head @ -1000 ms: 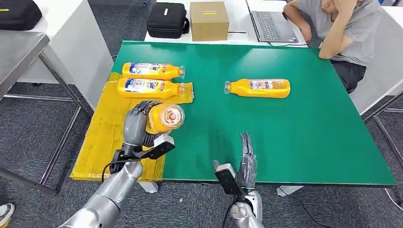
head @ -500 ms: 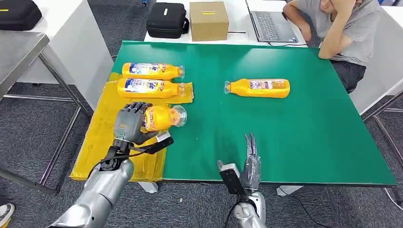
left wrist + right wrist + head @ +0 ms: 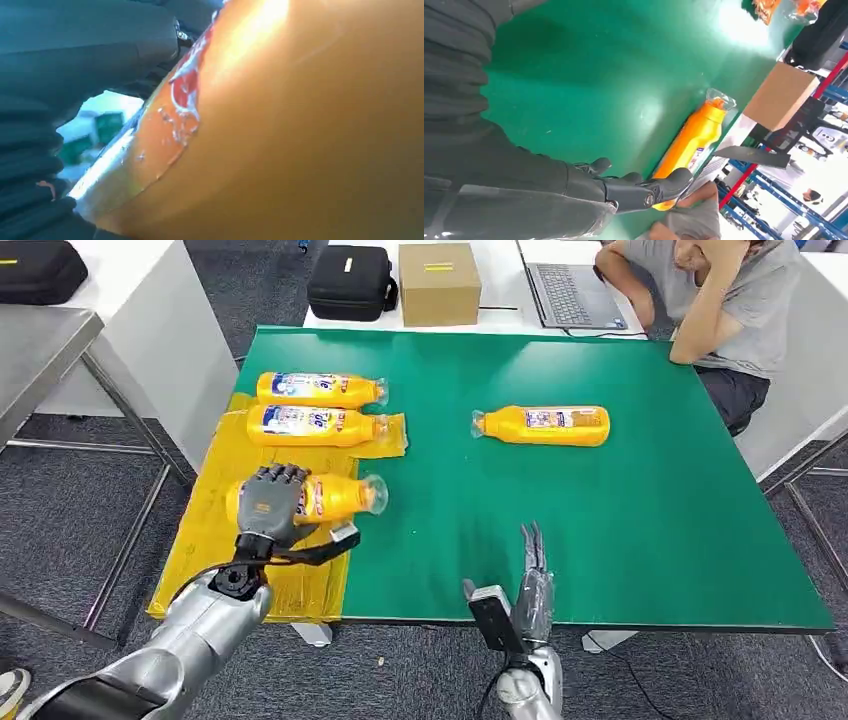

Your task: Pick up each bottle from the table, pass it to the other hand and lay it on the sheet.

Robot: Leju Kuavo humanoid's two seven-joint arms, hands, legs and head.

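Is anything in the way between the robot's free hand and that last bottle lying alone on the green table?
Nothing visible is. The right hand hovers open at the near edge of the green table, and only bare surface lies between it and the lone bottle.

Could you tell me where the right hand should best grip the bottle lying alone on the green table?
Probably around the labelled middle of the lone bottle, coming down from above. It lies flat on its side, cap end towards the sheet, and the body is widest and straightest there. The right hand is open near the table's front edge.
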